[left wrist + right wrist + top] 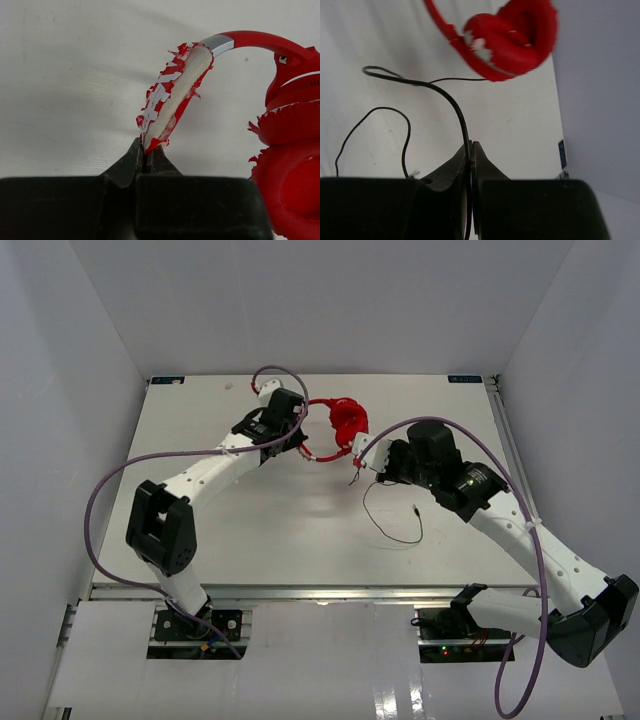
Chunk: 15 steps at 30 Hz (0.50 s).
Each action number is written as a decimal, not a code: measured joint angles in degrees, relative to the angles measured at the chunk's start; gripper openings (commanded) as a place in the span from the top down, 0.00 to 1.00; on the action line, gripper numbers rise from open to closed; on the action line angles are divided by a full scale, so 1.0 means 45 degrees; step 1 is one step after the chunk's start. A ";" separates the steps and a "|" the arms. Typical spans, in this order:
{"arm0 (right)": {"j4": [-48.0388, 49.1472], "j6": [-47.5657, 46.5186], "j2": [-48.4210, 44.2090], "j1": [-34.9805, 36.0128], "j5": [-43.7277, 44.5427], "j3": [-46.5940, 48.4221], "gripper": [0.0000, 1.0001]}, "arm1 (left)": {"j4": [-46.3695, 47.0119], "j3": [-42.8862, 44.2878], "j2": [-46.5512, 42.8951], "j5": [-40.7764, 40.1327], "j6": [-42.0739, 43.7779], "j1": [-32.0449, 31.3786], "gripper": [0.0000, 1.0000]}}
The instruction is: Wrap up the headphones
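Red headphones (pixel 346 423) are out over the far middle of the white worktop (pixel 250 530), between the two arms, and both claws are on them. They hang well above the surface. Left claw (pixel 148 154) is clenched on the headband (pixel 175 95), pinching the lower tip of its padded strip. The red skin there is flaking off in shreds and pale foam shows through. Past the padding the band runs silver, then smooth red, arching over to the earcups (pixel 290 170) at the right of the left wrist view, and their cushions are ragged at the edges too. Over to the right claw (pixel 470 150): jaws pressed together with the thin black cable (pixel 456 102) caught between them. From the pinch the cable climbs and bends left into a loop, and a strand heads back toward the earcups, which are folded together just beyond the claw. A second slack loop lies on the worktop to the left in that view. From above, the loose cable trails from the right claw toward the near side in an open curve, its plug end lying free, well apart from the earcups
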 measured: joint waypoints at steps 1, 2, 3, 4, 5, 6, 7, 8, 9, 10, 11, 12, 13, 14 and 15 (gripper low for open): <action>-0.0009 -0.0137 0.0003 -0.0003 0.0450 0.0137 0.92 | -0.0057 -0.0015 0.0316 0.0024 0.0247 -0.0140 1.00; 0.0002 -0.0242 0.0005 -0.0003 0.0828 0.0235 0.92 | -0.0070 -0.0091 0.0520 0.0071 0.0476 -0.0301 1.00; 0.0029 -0.0321 0.0008 -0.0001 0.1148 0.0302 0.92 | -0.0047 -0.0217 0.0632 0.0137 0.0690 -0.0479 1.00; 0.0068 -0.0405 0.0012 0.0000 0.1456 0.0355 0.92 | 0.0000 -0.0358 0.0716 0.0212 0.0902 -0.0663 1.00; 0.0154 -0.0508 0.0026 -0.0004 0.1721 0.0359 0.92 | 0.0141 -0.0554 0.0688 0.0318 0.1108 -0.0870 1.00; 0.0270 -0.0576 0.0055 -0.0064 0.1862 0.0357 0.92 | 0.0269 -0.0741 0.0623 0.0492 0.1300 -0.1069 1.00; 0.0438 -0.0625 0.0080 -0.0159 0.1939 0.0323 0.92 | 0.0387 -0.0913 0.0542 0.0677 0.1484 -0.1256 1.00; 0.0699 -0.0649 0.0088 -0.0296 0.1947 0.0223 0.92 | 0.0491 -0.1062 0.0450 0.0850 0.1664 -0.1421 1.00; 0.0960 -0.0674 0.0096 -0.0432 0.1955 0.0124 0.92 | 0.0595 -0.1211 0.0359 0.1023 0.1843 -0.1586 1.00; 0.1271 -0.0671 0.0097 -0.0725 0.1807 -0.0063 0.92 | 0.0765 -0.1424 0.0199 0.1202 0.2049 -0.1845 1.00; 0.1534 -0.0651 0.0105 -0.0968 0.1716 -0.0247 0.92 | 0.0820 -0.1646 -0.0022 0.1305 0.2186 -0.2014 1.00; 0.1748 -0.0624 0.0137 -0.1232 0.1620 -0.0407 0.92 | 0.0887 -0.1889 -0.0279 0.1395 0.2319 -0.2180 1.00; 0.1872 -0.0587 0.0215 -0.1547 0.1503 -0.0520 0.92 | 0.0997 -0.2172 -0.0599 0.1468 0.2455 -0.2352 1.00; 0.1963 -0.0549 0.0357 -0.1856 0.1379 -0.0563 0.92 | 0.1049 -0.2476 -0.0969 0.1559 0.2607 -0.2499 1.00; 0.2074 -0.0496 0.0541 -0.2147 0.1196 -0.0563 0.92 | 0.1088 -0.2815 -0.1405 0.1636 0.2757 -0.2621 1.00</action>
